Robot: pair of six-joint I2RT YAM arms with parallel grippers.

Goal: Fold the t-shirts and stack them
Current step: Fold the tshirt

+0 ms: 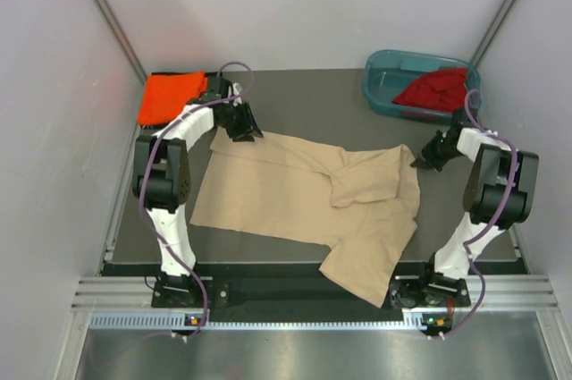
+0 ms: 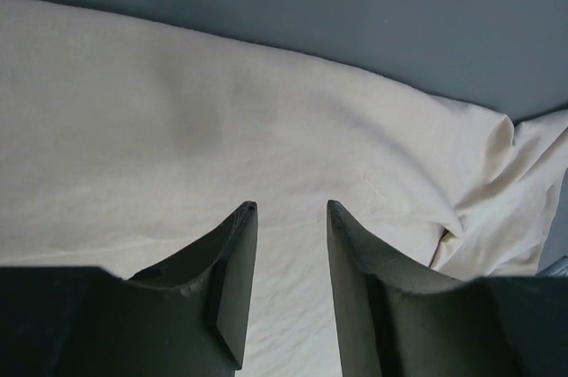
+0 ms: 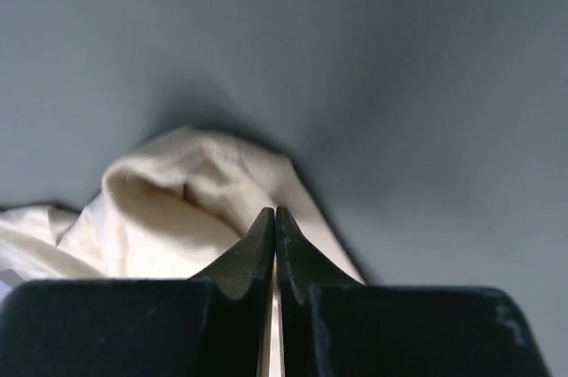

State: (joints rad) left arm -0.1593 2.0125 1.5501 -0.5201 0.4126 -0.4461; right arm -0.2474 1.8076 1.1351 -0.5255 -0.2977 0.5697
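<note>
The beige-tan t-shirt (image 1: 286,188) lies spread and wrinkled across the table, with one part hanging over the near edge. My left gripper (image 1: 243,134) is open just above the shirt's far left corner; cloth (image 2: 177,129) fills the view under its gripper (image 2: 289,207). My right gripper (image 1: 418,162) is at the shirt's far right corner, shut (image 3: 275,210) on a bunched fold of the beige cloth (image 3: 160,208). The orange t-shirt (image 1: 170,96) lies folded at the far left. The dark red t-shirt (image 1: 435,89) lies crumpled in the tub. The black t-shirt lies under the orange one, its edges showing.
A teal plastic tub (image 1: 375,76) stands at the far right corner of the dark table (image 1: 313,98). White walls close in on the left, right and back. A metal rail (image 1: 295,295) runs along the near edge by the arm bases.
</note>
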